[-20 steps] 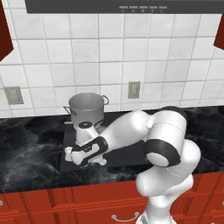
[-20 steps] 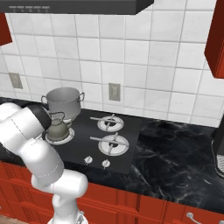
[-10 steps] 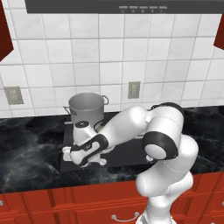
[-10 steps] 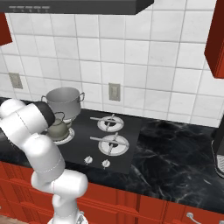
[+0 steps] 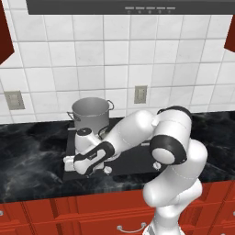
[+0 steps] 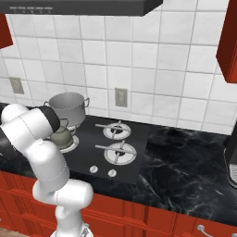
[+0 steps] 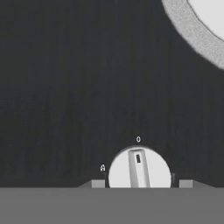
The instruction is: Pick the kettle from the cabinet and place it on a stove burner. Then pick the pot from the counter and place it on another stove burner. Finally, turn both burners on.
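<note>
While your tool (image 7: 138, 183), at the frame's bottom centre, is closing around the white knob (image 7: 139, 168), keep both fingertips (image 7: 98, 183) level, since the kettle (image 6: 61, 136) and pot (image 6: 68, 107) are already sitting on burners.

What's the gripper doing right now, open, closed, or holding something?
Gripper: jaws set on either side of a white stove knob, whose pointer sits at the 0 mark; whether they actually pinch it cannot be told.
</note>
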Controlling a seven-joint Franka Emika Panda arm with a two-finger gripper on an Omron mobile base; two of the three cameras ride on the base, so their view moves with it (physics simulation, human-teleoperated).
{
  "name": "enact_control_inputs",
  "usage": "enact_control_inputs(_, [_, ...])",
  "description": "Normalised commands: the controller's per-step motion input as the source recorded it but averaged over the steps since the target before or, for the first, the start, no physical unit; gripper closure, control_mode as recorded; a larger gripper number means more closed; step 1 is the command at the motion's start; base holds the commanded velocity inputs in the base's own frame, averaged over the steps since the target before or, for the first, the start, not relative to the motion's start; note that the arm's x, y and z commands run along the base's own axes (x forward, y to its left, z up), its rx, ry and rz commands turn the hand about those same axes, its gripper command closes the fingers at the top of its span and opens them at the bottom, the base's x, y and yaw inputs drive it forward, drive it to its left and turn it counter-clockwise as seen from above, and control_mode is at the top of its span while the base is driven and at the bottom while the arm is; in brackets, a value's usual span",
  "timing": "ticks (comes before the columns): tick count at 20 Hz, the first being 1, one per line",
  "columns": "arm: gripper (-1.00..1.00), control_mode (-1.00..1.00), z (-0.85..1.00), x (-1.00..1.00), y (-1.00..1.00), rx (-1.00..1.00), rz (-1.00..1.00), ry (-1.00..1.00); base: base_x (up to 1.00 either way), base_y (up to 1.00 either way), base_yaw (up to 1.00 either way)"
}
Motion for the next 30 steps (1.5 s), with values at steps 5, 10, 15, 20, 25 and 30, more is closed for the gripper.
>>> enact_control_inputs(5, [1.00,-1.00,-0.25,0.00,0.01,0.00,0.19,0.00,0.00,0.00,0.00])
enact_control_inputs(10, [1.00,-1.00,-0.32,0.00,0.01,0.00,0.20,0.00,0.00,0.00,0.00])
enact_control_inputs(15, [1.00,-1.00,-0.34,0.00,0.03,0.00,0.21,0.00,0.00,0.00,0.00])
enact_control_inputs(20, [1.00,-1.00,-0.35,0.00,0.05,0.00,0.19,0.00,0.00,0.00,0.00])
enact_control_inputs(25, [1.00,-1.00,-0.41,0.00,0.08,0.00,0.19,0.00,0.00,0.00,0.00])
enact_control_inputs(30, [1.00,-1.00,-0.40,0.00,0.00,0.00,0.19,0.00,0.00,0.00,0.00])
